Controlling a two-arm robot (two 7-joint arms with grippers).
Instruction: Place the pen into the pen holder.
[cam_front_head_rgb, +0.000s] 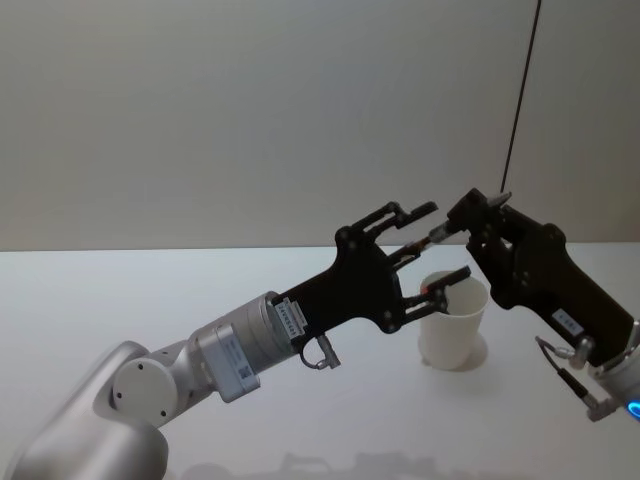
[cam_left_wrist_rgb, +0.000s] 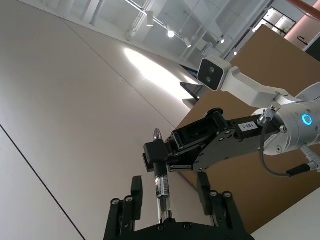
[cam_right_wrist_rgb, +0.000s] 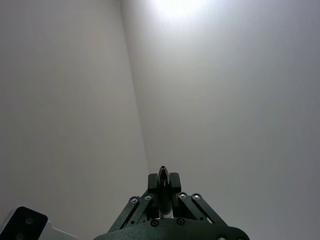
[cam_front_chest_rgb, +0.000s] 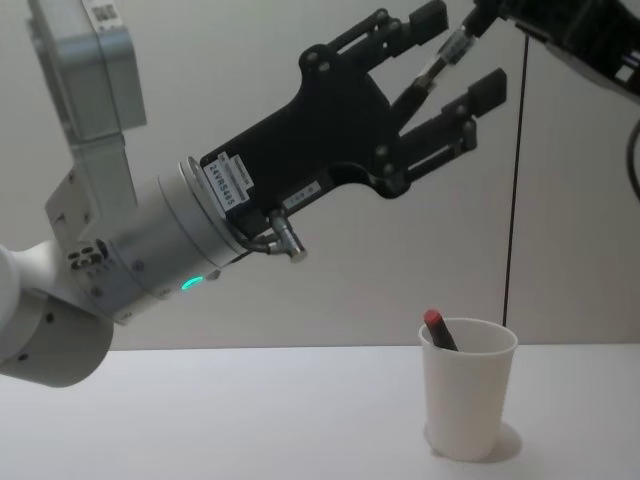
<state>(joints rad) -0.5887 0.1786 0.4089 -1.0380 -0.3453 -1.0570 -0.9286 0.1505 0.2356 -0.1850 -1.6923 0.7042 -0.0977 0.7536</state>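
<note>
You have a plain white table (cam_front_head_rgb: 90, 300) against a bare grey wall. The pen holder (cam_front_chest_rgb: 467, 398) stands on it, upright; your chest view shows a red-capped pen (cam_front_chest_rgb: 438, 329) leaning inside. Above the cup, the right gripper (cam_front_head_rgb: 470, 215) is clamped on the pen (cam_left_wrist_rgb: 161, 192), whose other end lies between the left gripper's (cam_front_chest_rgb: 458, 55) spread fingers, which do not touch it. Labels on both arms are partly readable.
</note>
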